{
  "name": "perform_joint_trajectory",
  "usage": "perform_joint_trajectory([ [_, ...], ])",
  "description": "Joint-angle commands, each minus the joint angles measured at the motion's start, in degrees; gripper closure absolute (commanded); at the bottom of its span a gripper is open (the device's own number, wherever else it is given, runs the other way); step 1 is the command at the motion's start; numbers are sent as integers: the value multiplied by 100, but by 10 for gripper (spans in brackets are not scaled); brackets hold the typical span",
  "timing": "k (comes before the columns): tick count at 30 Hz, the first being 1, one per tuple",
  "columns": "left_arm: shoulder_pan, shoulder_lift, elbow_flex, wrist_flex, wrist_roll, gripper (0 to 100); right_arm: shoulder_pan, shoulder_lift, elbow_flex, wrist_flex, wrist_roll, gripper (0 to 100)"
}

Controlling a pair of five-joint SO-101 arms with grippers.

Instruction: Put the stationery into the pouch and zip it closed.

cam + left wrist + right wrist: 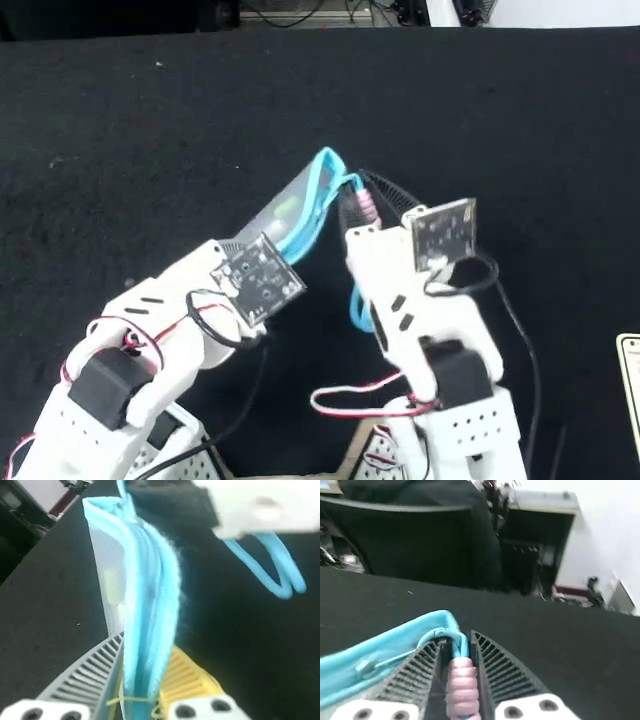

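The pouch [298, 205], translucent with a light-blue zip edge, is held up off the black table [120, 130] between both arms. My left gripper [283, 238] is shut on one end of its blue zip edge [150, 605], with the grey finger [90, 675] and the yellow finger [187, 675] on either side. My right gripper [354, 206] is shut on the pink zipper pull [461, 680] at the pouch's [385, 645] other end. A blue cord loop [280, 575] hangs under the right gripper. Something yellowish [112, 587] shows through the pouch wall.
A pale card-like object [630, 375] lies at the table's right edge. Red, white and black cables [360, 400] trail near both arm bases. Beyond the table's far edge stand dark furniture [420, 535] and a white wall [615, 525].
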Motion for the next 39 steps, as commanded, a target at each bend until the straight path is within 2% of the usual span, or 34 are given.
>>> perform_joint_trajectory([
  [1,66,-35,75,475,-79,972,624,409,-321,-141,-123,988],
  [4,66,-35,66,475,-79,972,862,470,-303,-202,-360,988],
  [18,66,-44,57,484,-79,972,1495,1429,22,-1371,-360,988],
  [26,66,-44,57,457,-79,972,1600,2545,-444,-1415,-360,988],
  [31,66,-44,57,440,-79,972,1600,2431,-418,-1363,-360,987],
  [35,66,-44,66,325,-79,972,1486,1965,-505,-607,-360,976],
  [39,66,-35,57,62,-79,972,1029,1235,-743,730,-360,850],
])
